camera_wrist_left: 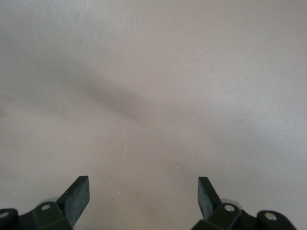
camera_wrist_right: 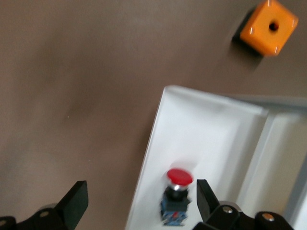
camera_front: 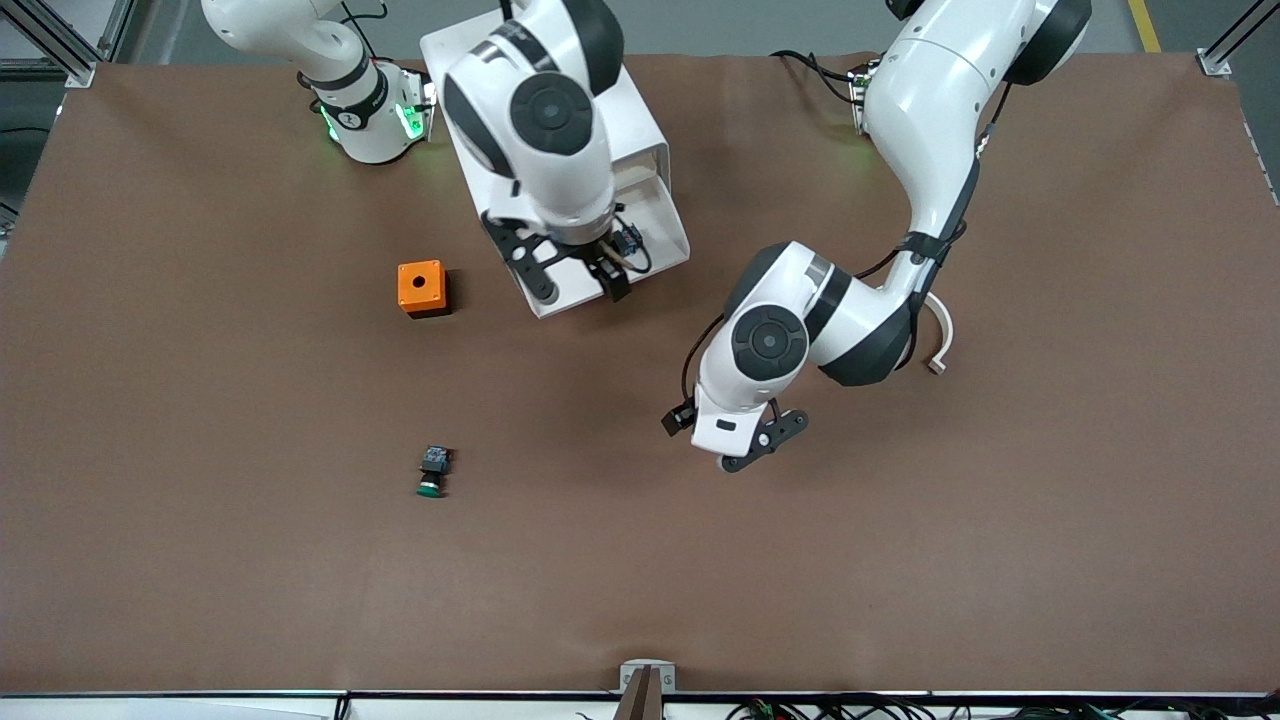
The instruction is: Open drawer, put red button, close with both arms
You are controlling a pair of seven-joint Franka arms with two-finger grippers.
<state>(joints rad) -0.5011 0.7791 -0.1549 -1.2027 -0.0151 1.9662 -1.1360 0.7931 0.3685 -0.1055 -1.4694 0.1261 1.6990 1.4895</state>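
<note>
Red button [camera_wrist_right: 179, 176] already lies in your open drawer [camera_front: 660, 215], light and rigid; right tool [camera_front: 580, 283] spread above it, left tool [camera_wrist_left: 144, 201] released over bare worktop [camera_front: 900, 560], so push the slick front.

Front camera high, facing robots; wrist cameras look down; orange box [camera_front: 421, 287] shared.

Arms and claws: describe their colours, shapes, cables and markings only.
Both arms, the right arm and the left arm, are glossy white, rounded segments with black joint rings and round black caps. Thin black cables run along them. The right claw and left claw have black fingers. Green lights glow at the right arm's base.
</note>
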